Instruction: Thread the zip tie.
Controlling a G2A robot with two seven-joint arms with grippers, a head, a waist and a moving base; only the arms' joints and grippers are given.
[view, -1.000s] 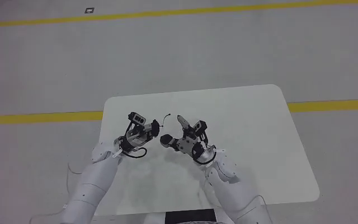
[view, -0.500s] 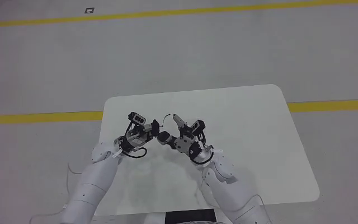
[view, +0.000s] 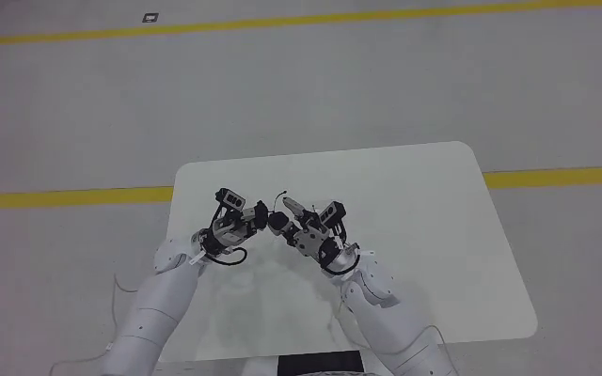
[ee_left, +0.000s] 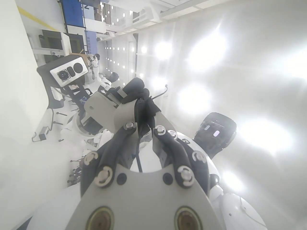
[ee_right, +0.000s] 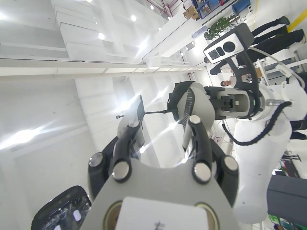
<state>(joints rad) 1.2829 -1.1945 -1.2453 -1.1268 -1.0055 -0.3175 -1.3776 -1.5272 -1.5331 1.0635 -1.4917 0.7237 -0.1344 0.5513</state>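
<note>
The left jaws were clamped together on the zip tie [ee_right: 154, 112], a thin black plastic strand. The left wrist view showed the strand running up between their dark, cloth-like pads [ee_left: 150, 107] and leaving them as a short curved tail. The right jaws stood well apart, and the strand crossed the gap between them. One finger carried a flat dark pad [ee_right: 141, 107]. The other finger had a pale rounded tip with a ribbed face [ee_right: 188, 108]. The strand passed right by the dark pad, but whether it touched either finger could not be told. Its small square head sat at the free end, just past that dark pad.

The right wrist view gave the straight run of the strand from the left jaws across to the head, and the ribbing on the pale finger. The left wrist view showed the grip itself, with the pads pressed shut and the strand pinched between them, and the right arm's grey finger just beside them.

From the top view, both arms met above the white, round-cornered surface [view: 423, 188], toward its left half, their tips nearly meeting. There the zip tie was only a fine dark curl [view: 281, 196] rising above the meeting point, held clear of the surface.
</note>
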